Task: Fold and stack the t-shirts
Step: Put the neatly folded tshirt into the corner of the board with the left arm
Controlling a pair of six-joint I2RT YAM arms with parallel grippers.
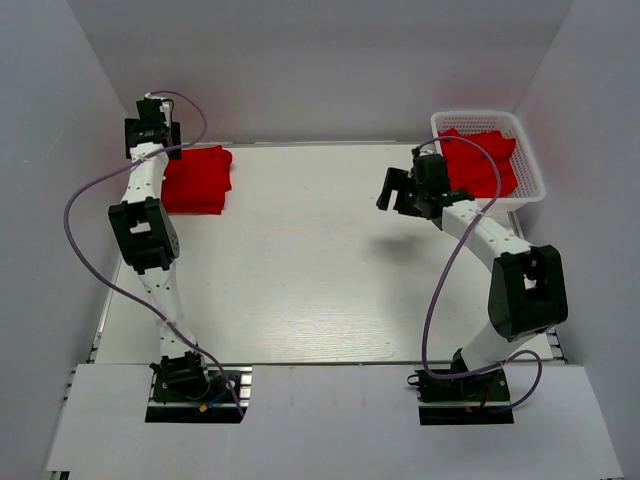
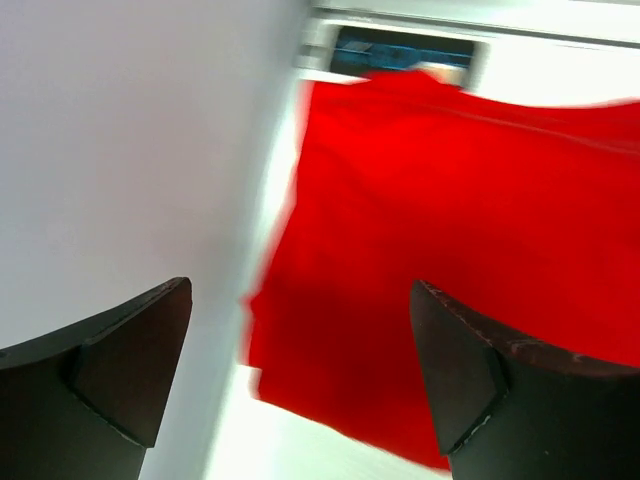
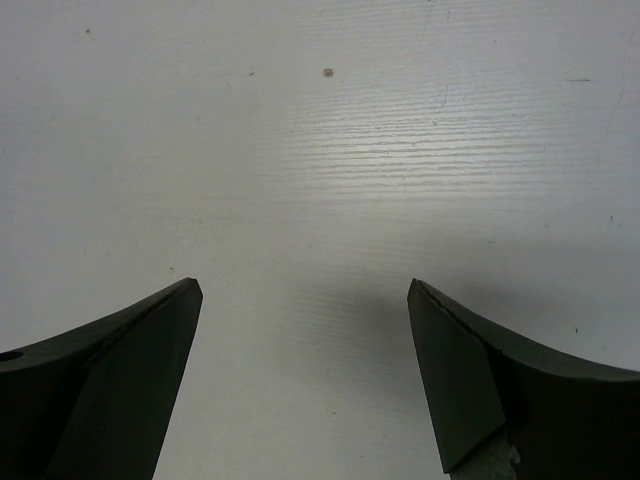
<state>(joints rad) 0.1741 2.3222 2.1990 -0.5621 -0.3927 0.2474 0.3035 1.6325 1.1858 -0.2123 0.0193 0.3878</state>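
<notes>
A stack of folded red t-shirts (image 1: 198, 178) lies at the far left corner of the white table (image 1: 320, 260), close to the left wall. It looks like more than one layer, squared off fairly neatly, so I judge part of the task done. How many shirts are in it cannot be told.

At the far right corner a white plastic basket (image 1: 478, 117) holds a heap of crumpled red t-shirts (image 1: 480, 160), unfolded. These look like the work that is left: each has to come out, be spread on the table, folded and added to the stack.

The left gripper (image 2: 300, 300) hovers at the stack's wall-side edge, jaws wide apart and holding nothing. The right gripper (image 3: 305, 290) hangs over bare tabletop just beside the basket, jaws also wide and empty. No shirt lies spread in the middle of the table, so the moment reads as between shirts.
</notes>
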